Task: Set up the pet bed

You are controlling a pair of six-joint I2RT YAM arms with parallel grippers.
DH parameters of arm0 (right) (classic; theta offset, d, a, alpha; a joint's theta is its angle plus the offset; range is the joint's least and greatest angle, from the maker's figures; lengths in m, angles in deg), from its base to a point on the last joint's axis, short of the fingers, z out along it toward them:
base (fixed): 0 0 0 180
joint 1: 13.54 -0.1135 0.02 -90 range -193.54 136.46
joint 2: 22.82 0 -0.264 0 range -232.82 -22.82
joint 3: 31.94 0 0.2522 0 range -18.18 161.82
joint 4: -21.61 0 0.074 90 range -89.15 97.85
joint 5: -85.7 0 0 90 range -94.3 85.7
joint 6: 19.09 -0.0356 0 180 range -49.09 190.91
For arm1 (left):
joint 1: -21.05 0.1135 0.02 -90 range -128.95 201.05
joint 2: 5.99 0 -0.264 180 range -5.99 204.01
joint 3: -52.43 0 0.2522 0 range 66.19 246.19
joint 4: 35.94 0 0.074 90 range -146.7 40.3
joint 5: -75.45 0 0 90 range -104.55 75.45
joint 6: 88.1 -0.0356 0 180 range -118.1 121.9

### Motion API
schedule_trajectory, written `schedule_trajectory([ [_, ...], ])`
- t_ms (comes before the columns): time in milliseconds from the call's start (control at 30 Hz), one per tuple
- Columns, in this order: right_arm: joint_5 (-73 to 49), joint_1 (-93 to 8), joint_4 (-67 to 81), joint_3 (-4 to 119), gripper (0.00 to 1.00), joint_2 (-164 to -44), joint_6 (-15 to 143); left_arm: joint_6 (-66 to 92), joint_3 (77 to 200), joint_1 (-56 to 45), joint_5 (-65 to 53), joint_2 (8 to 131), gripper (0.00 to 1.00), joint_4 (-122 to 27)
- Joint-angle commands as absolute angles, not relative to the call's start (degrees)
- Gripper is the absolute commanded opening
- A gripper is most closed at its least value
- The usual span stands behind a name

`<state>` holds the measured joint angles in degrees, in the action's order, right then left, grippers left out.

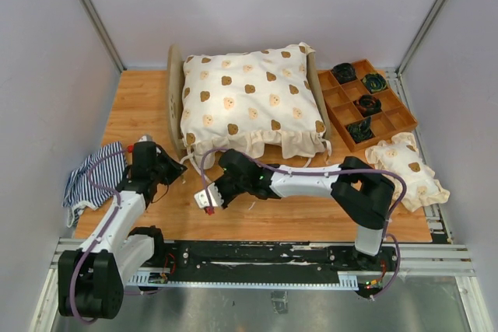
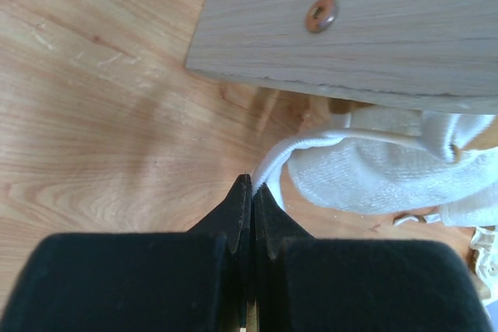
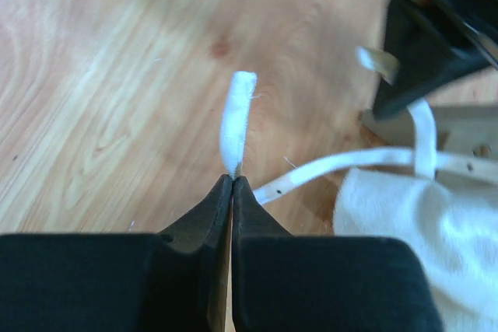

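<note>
The pet bed is a light plywood frame at the back middle of the table, with a cream cushion printed with brown faces lying on it. At the bed's front left corner, my left gripper is shut on a white tie string that runs from the cushion corner under the frame's wooden panel. Just right of it, my right gripper is shut on the end of another white tie, which sticks up past its tips.
A brown compartment tray holding dark rolled items stands at the back right. A small cream pillow lies in front of it. A navy-and-white striped cloth hangs over the table's left edge. Walls close in both sides.
</note>
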<state>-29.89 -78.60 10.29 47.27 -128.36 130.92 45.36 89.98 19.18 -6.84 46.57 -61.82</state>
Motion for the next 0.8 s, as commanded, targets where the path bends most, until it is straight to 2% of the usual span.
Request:
schedule_trajectory([
  [0, -29.21, -76.32, 34.84, 41.57, 0.0, -127.12, 105.79, 47.61, 88.76, 19.91, -9.52, 44.7, 0.0, -61.59],
  [133, -19.51, -75.68, 42.92, 42.23, 0.0, -129.66, 93.29, 49.4, 88.54, 19.91, -11.59, 41.67, 0.0, -64.86],
  [300, -12.06, -75.68, 36.77, 50.04, 0.0, -131.71, 83.93, 53.28, 85.49, 19.91, -14.14, 39.16, 0.0, -67.5],
  [500, -4.66, -75.59, 30.55, 55.23, 0.0, -135.04, 83.21, 55.36, 81.82, 19.91, -10.89, 41.42, 0.03, -63.26],
  [567, -2.41, -75.59, 28.03, 56.33, 0.0, -135.56, 83.04, 55.5, 81.97, 19.91, -10.78, 42.25, 0.06, -62.72],
  [767, 0.1, -75.6, 23.38, 58.7, 0.0, -136.03, 83.04, 56.43, 82.18, 19.91, -12.22, 43.14, 0.26, -61.43],
])
